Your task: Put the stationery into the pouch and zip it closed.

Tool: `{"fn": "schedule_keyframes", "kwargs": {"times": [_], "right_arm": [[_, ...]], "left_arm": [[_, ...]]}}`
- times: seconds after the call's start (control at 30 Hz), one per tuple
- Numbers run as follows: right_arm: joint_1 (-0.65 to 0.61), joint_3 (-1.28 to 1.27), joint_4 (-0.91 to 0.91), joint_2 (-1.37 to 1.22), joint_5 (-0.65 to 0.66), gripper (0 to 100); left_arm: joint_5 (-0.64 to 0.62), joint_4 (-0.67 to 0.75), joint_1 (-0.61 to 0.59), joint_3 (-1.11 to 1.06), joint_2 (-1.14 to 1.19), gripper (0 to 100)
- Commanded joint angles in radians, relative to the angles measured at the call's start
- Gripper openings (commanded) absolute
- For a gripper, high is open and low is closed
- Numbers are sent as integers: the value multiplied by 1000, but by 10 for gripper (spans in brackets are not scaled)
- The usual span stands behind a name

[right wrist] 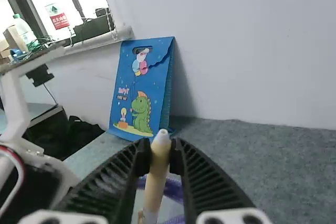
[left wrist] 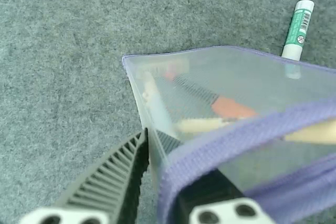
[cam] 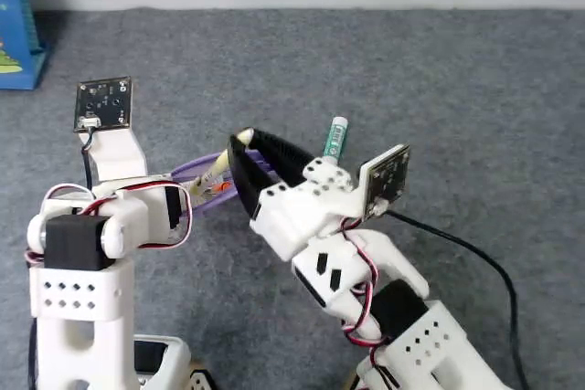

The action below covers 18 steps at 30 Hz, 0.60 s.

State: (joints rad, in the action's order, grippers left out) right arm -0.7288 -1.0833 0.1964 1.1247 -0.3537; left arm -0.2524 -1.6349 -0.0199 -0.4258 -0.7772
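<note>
On table (cam: pixel 457 70), glue stick (cam: pixel 335 139) just behind pouch (left wrist: pixel 220 93), pen (cam: pixel 222 163) partly in pouch.

Left gripper (left wrist: pixel 155 141) and right gripper (right wrist: pixel 159 151) sit close, fingers clamped.

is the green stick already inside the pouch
No, the green stick lies on the grey carpet just past the far edge of the pouch.

Work surface: table (cam: pixel 457 70) covered in grey carpet-like material.
A green-and-white glue stick (cam: pixel 335 137) lies flat near the middle. A blue gift bag (cam: pixel 16 20) stands at the far edge against the wall. A black cable (cam: pixel 475 258) trails over the right side.
</note>
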Motion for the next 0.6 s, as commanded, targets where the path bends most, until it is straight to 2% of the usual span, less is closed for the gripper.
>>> {"fn": "schedule_keyframes", "kwargs": {"times": [0.0,0.1,0.4,0.57], "right_arm": [[-42,-8,45,-24,71,214],[-70,0,105,-2,87,212],[-59,6,180,312,91,48],[105,6,242,433,84,8]], "left_arm": [[-8,5,3,2,6,14],[-8,5,3,2,6,14],[-8,5,3,2,6,14],[-8,5,3,2,6,14]]}}
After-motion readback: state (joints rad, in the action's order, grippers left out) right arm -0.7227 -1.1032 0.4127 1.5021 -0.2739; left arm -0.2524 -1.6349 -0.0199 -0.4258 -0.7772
